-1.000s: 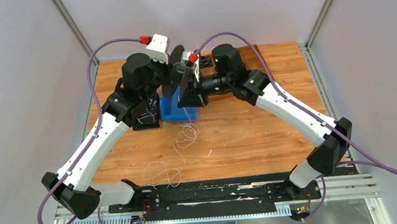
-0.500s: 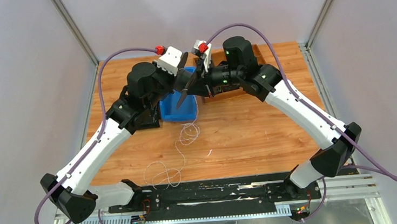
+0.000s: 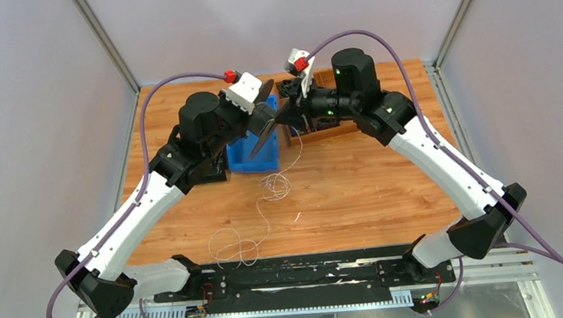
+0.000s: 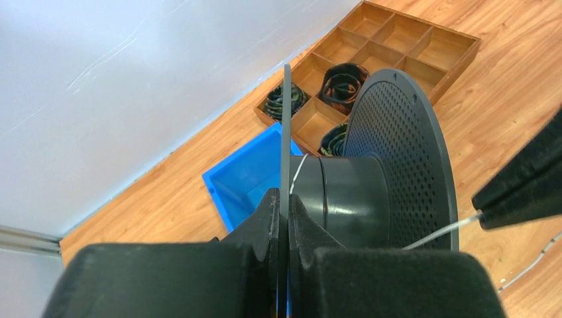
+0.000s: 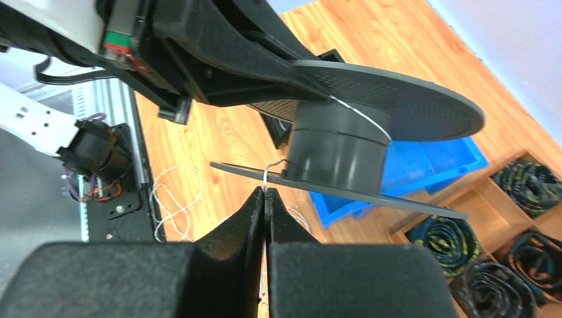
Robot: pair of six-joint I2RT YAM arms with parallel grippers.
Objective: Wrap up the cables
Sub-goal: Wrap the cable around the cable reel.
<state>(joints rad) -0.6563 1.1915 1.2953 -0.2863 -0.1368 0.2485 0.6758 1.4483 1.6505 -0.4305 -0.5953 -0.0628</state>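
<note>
My left gripper point(image 4: 285, 199) is shut on the thin flange of a black spool point(image 4: 397, 152) and holds it in the air above the blue bin; in the top view the spool point(image 3: 265, 136) sits between both wrists. My right gripper point(image 5: 264, 192) is shut on the thin whitish cable point(image 5: 361, 119), just below the spool's hub point(image 5: 338, 149). The cable runs from the hub to my right fingers, then hangs down to loose loops on the table point(image 3: 273, 184), with more loops near the front edge point(image 3: 232, 246). The right gripper point(image 3: 284, 114) is close beside the left gripper point(image 3: 260, 113).
A blue bin point(image 3: 255, 160) stands under the spool. A wooden compartment tray point(image 3: 328, 128) with black cable coils point(image 4: 341, 79) lies at the back, behind my right wrist. A black rail point(image 3: 311, 268) runs along the near edge.
The right wrist has risen and shifted right and toward the back. The right gripper has drawn the cable out from the spool. The upper loop on the table has slid slightly right.
</note>
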